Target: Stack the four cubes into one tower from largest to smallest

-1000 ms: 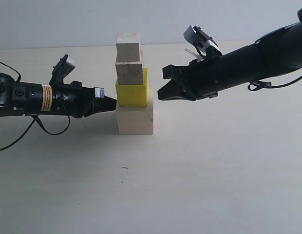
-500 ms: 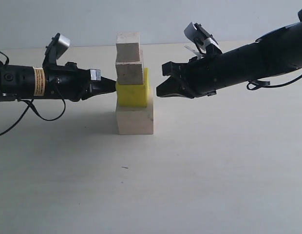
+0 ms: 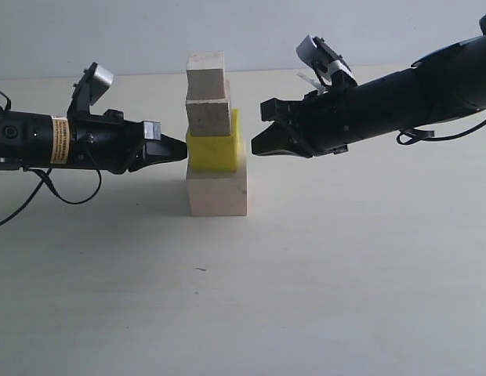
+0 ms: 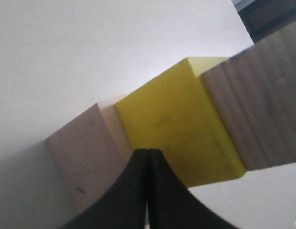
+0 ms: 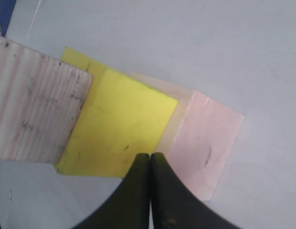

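Note:
The tower stands mid-table: large pale wooden cube (image 3: 218, 190) at the bottom, yellow cube (image 3: 215, 151) on it, then two small wooden cubes, the lower (image 3: 208, 117) and the upper (image 3: 206, 75), both offset left. My left gripper (image 3: 183, 149) is shut, its tip at the yellow cube's left face. My right gripper (image 3: 255, 148) is shut, its tip just right of the yellow cube. In the left wrist view the shut left gripper (image 4: 147, 151) points at the yellow cube (image 4: 181, 129) beside the pale cube (image 4: 83, 157). In the right wrist view the right gripper (image 5: 150, 155) meets the yellow cube (image 5: 117, 129) and pale cube (image 5: 205, 138).
The pale table (image 3: 306, 298) stretches in front of the tower, with a tiny dark speck (image 3: 200, 269) on it. Black cables (image 3: 63, 196) trail from the left arm. A light wall runs behind.
My left gripper has risen from the pale cube's top edge to the yellow cube's height, then settled slightly lower and closer. The right gripper has edged a little toward the tower.

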Motion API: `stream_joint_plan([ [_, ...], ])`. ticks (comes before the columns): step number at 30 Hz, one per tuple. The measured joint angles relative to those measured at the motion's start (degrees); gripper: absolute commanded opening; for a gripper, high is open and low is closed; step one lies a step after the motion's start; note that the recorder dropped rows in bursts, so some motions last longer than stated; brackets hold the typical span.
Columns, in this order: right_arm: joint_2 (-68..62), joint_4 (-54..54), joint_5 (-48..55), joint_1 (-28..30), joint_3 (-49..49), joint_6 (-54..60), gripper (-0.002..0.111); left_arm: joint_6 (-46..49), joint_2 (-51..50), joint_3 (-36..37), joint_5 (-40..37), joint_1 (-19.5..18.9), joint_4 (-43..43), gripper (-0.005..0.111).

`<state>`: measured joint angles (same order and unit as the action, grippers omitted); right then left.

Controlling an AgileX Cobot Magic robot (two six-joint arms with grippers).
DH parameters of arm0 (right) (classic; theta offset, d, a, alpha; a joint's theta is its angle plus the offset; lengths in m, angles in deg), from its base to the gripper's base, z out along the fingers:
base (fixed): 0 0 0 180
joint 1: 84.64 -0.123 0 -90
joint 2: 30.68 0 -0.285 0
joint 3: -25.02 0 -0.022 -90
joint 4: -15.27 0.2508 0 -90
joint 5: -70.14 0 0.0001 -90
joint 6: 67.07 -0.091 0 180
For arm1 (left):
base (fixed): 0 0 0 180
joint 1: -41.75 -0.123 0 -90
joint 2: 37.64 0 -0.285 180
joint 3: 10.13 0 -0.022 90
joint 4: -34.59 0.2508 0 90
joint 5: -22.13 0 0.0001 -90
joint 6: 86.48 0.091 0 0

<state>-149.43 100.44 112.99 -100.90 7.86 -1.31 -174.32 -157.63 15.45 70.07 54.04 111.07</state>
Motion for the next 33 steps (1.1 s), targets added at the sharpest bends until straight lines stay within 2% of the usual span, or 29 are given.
stream_joint_plan([
  [33,0.0,0.0,-0.4,0.0,0.0,0.22,0.0,0.35,0.0,0.1,1.47,1.36,-0.68,0.0],
])
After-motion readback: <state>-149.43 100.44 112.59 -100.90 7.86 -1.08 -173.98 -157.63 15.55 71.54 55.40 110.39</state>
